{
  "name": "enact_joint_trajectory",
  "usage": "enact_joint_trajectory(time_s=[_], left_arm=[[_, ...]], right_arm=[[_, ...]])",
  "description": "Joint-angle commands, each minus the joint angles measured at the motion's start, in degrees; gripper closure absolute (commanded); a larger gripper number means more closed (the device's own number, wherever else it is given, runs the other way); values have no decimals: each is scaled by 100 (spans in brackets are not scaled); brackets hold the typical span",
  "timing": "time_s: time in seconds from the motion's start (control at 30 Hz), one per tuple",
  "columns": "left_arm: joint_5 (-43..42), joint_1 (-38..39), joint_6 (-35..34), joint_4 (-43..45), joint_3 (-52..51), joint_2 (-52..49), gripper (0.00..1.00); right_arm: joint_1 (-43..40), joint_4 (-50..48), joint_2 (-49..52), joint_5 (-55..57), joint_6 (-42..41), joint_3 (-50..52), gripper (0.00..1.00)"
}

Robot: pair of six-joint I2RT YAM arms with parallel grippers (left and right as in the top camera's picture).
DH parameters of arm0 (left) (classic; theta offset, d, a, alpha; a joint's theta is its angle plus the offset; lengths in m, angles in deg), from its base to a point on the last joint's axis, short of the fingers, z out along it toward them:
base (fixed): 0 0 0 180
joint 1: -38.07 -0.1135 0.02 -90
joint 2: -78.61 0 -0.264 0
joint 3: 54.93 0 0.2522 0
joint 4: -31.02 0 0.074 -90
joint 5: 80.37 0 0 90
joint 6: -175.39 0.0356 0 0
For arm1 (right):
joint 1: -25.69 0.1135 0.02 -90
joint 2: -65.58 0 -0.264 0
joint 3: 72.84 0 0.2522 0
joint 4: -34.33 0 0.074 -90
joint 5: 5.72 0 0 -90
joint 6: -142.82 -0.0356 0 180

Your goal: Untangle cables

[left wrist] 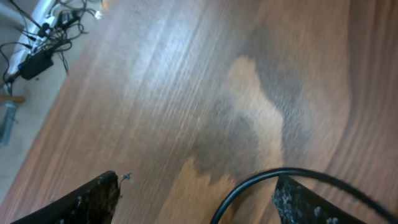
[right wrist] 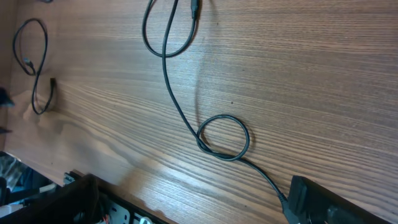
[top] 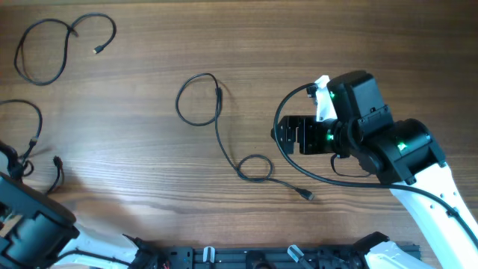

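Left gripper [left wrist: 196, 180] wide over cable [left wrist: 245, 182]; right gripper [right wrist: 196, 186] wide

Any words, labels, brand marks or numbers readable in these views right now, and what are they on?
No readable text in any view.
The cables and the wooden table show no print.
The right arm's housing shows only green lights, no lettering.
The clutter beyond the table edge in the left wrist view is too blurred to read.

My left wrist view is blurred, and the cable [left wrist: 261, 175] by the left end effector [left wrist: 196, 202] runs off its bottom edge. On right wrist, the middle cable [right wrist: 181, 112] loses its upper loop past the top.
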Motion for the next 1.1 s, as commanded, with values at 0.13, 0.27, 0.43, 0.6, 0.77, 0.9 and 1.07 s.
enact_joint_trajectory(time_s=[0.13,0.27,0.43,0.6,0.77,0.9,1.07], left_arm=[[-1019,-234,1904,459,-116,-308,19],[-1126,-310,1910,457,-168,-470,20],[-1185,-400,1908,680,-402,-614,21],[-1746,-422,1912,1165,-643,-645,67],[-3228,-420,1910,1445,-643,-645,94],[-4892,-376,1882,1617,-643,-643,96],[-5777,85,732,1609,-643,-643,96]], right_arm=[[7,-22,42,-94,118,-39,0],[7,-81,42,-94,116,-39,0],[7,-79,42,-94,118,-39,0],[7,-81,42,-96,118,-39,0],[7,-111,42,-96,105,-39,0],[7,-149,42,-96,105,-39,0],[7,-162,42,-116,107,-39,0]])
